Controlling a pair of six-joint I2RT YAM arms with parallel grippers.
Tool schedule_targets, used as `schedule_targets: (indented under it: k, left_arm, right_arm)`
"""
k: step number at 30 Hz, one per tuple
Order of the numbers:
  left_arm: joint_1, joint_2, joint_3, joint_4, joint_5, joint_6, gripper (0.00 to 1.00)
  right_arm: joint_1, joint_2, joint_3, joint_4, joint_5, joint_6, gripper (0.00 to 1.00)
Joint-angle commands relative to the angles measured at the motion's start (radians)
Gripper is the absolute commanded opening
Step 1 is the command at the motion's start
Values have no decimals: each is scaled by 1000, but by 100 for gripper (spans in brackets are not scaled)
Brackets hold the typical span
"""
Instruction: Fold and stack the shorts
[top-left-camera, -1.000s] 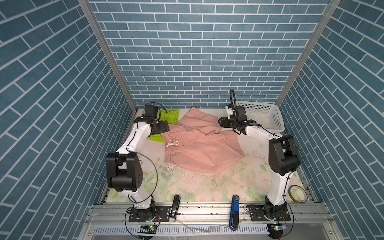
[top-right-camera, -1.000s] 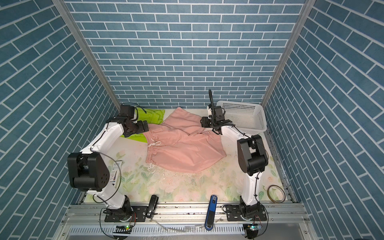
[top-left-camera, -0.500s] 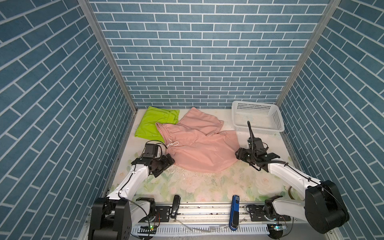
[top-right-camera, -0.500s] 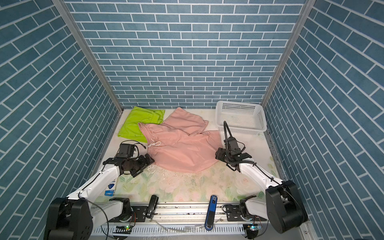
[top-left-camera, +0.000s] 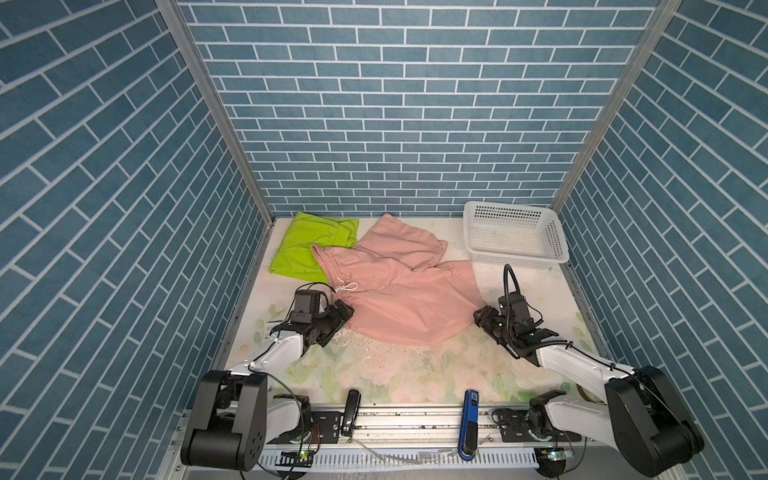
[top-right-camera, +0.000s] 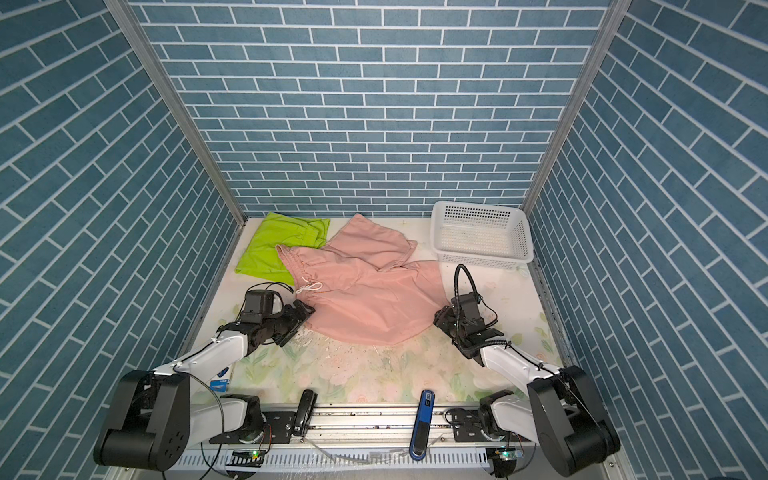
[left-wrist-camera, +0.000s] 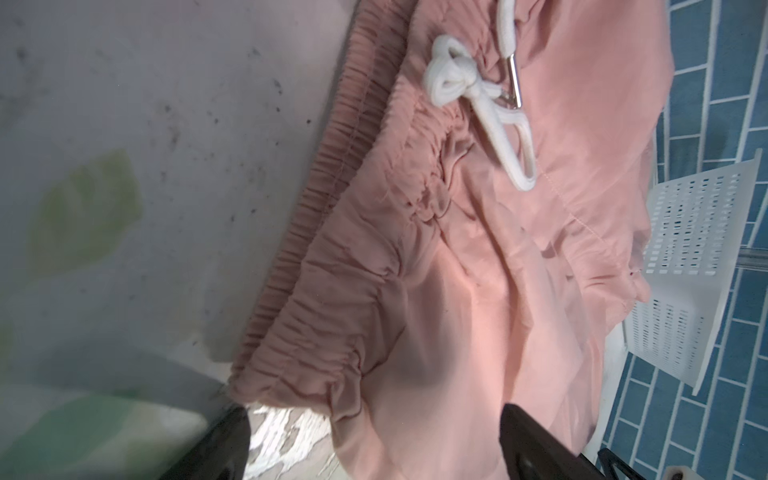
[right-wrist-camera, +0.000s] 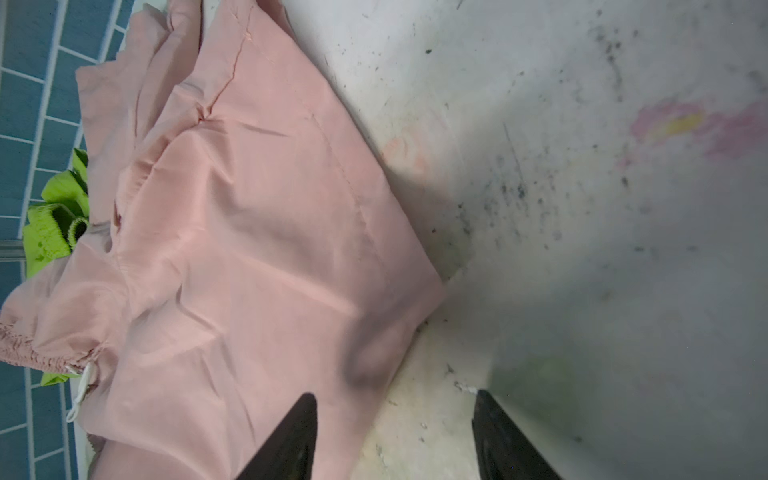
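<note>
In a top view, pink shorts (top-left-camera: 399, 291) lie spread mid-table, waistband to the left, white drawstring (top-left-camera: 347, 286) showing. Green shorts (top-left-camera: 297, 249) back left, edge under the pink. White basket (top-left-camera: 515, 245) back right. Left gripper (top-left-camera: 345, 312) at waistband's near corner; right gripper (top-left-camera: 481, 318) beside leg hem.

Basket (top-left-camera: 517, 249), floral mat (top-left-camera: 415, 374), perhaps blue clip (top-left-camera: 468, 419)

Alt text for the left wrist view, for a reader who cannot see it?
Dusty salmon-pink fabric shorts lie spread on the pale floral table, gathered waistband and knotted white drawstring showing. The left hand, open, straddles the waistband's corner; a white perforated plastic basket stands beyond.
</note>
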Motion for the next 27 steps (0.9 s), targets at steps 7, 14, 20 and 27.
schedule_targets:
  k: [7,14,20,27]
  left_arm:
    - [-5,-3,34,-83,-89,74,17]
    - [-4,-97,161,-336,-191,197,0]
    - [-4,-124,208,-449,-197,223,0]
    - [-4,-102,190,-446,-169,236,0]
  right_arm:
    - [3,176,-3,261,15,51,25]
    - [9,64,278,-315,88,-250,0]
    - [10,163,721,-989,56,-524,0]
    - [28,439,925,-1066,-86,-646,0]
